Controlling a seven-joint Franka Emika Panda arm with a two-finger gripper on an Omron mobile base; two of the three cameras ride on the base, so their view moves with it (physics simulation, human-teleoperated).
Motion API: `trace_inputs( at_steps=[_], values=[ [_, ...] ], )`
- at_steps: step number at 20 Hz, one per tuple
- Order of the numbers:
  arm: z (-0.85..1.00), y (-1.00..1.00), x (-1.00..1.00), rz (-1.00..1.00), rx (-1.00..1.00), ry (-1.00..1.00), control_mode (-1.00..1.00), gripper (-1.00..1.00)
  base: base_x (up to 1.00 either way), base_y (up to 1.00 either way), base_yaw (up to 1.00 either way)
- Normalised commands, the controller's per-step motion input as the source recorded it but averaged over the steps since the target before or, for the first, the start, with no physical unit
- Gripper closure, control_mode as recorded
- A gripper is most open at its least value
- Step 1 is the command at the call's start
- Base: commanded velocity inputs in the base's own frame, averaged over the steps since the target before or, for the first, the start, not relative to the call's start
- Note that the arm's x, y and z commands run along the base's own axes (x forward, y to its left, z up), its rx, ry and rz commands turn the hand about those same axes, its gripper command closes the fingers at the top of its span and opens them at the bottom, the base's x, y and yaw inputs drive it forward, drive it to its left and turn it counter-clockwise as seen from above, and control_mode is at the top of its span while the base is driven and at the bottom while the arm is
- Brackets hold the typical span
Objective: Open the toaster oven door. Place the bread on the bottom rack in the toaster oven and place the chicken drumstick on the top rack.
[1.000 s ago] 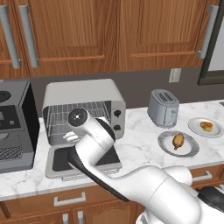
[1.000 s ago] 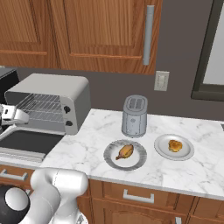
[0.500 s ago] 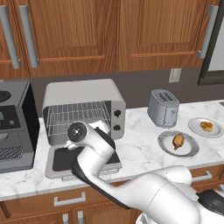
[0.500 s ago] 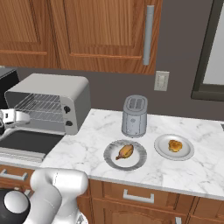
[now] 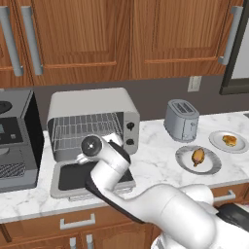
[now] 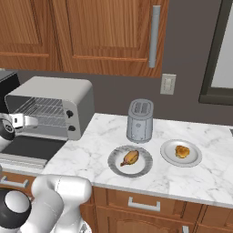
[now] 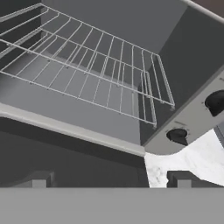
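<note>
While your gripper (image 7: 107, 179) is hanging wide and empty over the lowered toaster oven door (image 5: 78, 176), the bread (image 6: 182, 151) and chicken drumstick (image 6: 130, 158) are sitting on plates close together; swinging out carelessly, you're risking clipping the top rack (image 7: 87, 65).

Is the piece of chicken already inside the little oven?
No, the chicken drumstick lies on a plate on the counter, well away from the open toaster oven, whose racks hold nothing.
</note>
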Motion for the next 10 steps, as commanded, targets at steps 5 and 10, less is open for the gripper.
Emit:
trace_inputs(
  at_steps=[5, 10],
  values=[
    [-0.09, 0.03, 0.26, 0.0, 0.0, 0.02, -1.0, -1.0, 0.0, 0.0, 0.0],
    [-0.03, 0.05, 0.31, -0.02, 0.0, 0.0, -1.0, -1.0, 0.0, 0.0, 0.0]
  ],
)
